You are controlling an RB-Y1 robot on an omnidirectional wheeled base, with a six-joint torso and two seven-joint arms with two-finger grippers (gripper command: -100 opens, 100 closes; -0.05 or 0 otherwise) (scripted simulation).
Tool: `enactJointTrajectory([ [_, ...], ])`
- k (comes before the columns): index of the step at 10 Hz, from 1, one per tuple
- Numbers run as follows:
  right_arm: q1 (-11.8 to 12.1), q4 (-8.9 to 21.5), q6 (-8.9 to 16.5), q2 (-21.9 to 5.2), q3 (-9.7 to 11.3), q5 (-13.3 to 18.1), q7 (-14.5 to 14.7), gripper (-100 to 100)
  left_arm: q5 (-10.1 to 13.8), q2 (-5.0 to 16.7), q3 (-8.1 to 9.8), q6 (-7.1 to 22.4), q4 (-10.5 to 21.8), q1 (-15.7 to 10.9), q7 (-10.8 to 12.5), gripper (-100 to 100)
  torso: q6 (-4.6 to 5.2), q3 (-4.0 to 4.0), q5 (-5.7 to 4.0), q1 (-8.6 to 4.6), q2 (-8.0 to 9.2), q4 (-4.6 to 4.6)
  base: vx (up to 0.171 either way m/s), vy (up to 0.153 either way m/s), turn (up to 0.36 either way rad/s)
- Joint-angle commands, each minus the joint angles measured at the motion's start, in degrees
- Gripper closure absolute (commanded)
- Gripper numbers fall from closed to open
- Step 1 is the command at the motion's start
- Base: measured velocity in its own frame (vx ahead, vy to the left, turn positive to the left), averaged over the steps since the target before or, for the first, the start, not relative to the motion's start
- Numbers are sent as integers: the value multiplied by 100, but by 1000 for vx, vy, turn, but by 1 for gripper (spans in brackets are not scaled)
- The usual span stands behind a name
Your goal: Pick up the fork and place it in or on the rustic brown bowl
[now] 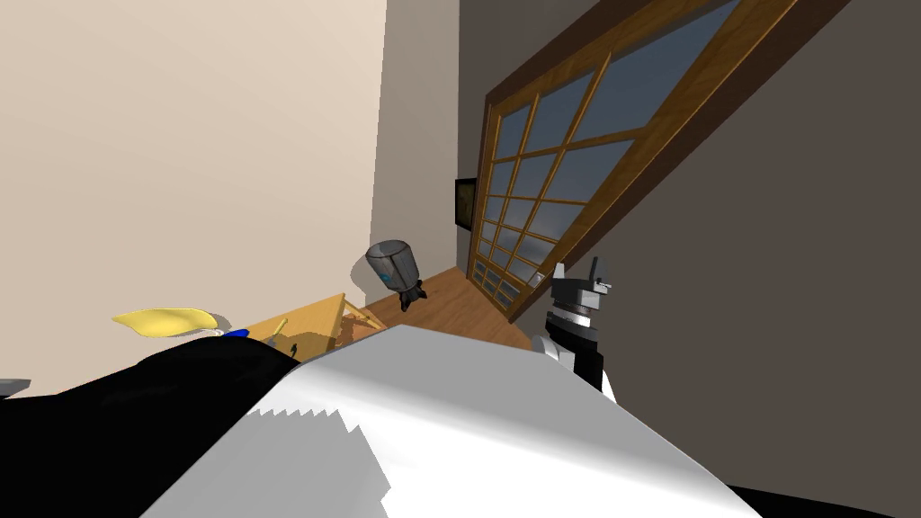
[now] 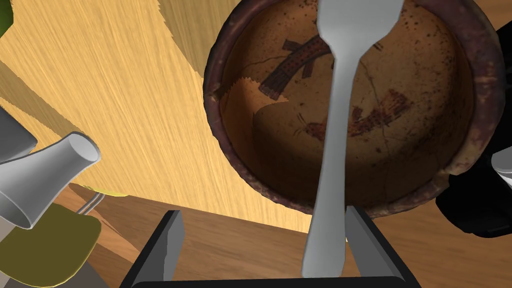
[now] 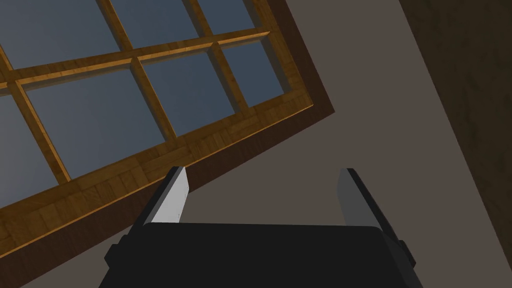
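Observation:
A pale grey fork (image 2: 336, 125) hangs over the round brown bowl (image 2: 415, 135), which has dark painted marks inside and stands on a light wooden table (image 2: 125, 100). The fork's handle end lies between the fingers of my left gripper (image 2: 264, 217), close against one finger and well apart from the other. Those fingers stand wide, so the gripper is open. The fork's head reaches past the bowl's middle. My right gripper (image 1: 576, 270) is raised at my right side, open and holding nothing (image 3: 260, 195).
A grey flared object (image 2: 45, 180) and an olive-yellow piece (image 2: 45, 245) lie beside the left gripper, away from the bowl. A black shape (image 2: 480, 200) touches the bowl's other side. The head view shows a yellow thing (image 1: 166, 321), the table corner (image 1: 306, 328) and a grey container (image 1: 394, 265) on the floor.

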Motion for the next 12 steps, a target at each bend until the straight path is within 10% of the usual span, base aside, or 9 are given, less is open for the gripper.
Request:
enactJointTrajectory([
  [1, 0, 0, 0, 0, 0, 0, 0, 0, 0, 0, 0, 0, 0, 0, 0, 0, 0, 0, 0, 0, 0, 0, 0, 0, 0],
  [2, 0, 0, 0, 0, 0, 0, 0, 0, 71, 231, 60, -48, -166, -2, -58, -100, -4, 0, -1, 1, 2, -2, -4, -5, 120],
  [10, 0, 0, 0, 0, 0, 0, 0, 0, 290, 1082, 250, -213, -779, -15, -215, -100, -7, 4, -6, -7, 9, -1, -9, -10, 95],
  [11, 0, 0, 0, 0, 0, 0, 0, 0, 292, 1092, 255, -232, -782, -20, -224, 0, -5, 3, -5, -5, 8, -2, 0, 0, 0],
  [12, 0, 0, 0, 0, 0, 0, 0, 0, 291, 1091, 254, -230, -782, -19, -223, 0, -5, 2, -4, -2, 7, -2, 0, 0, 0],
])
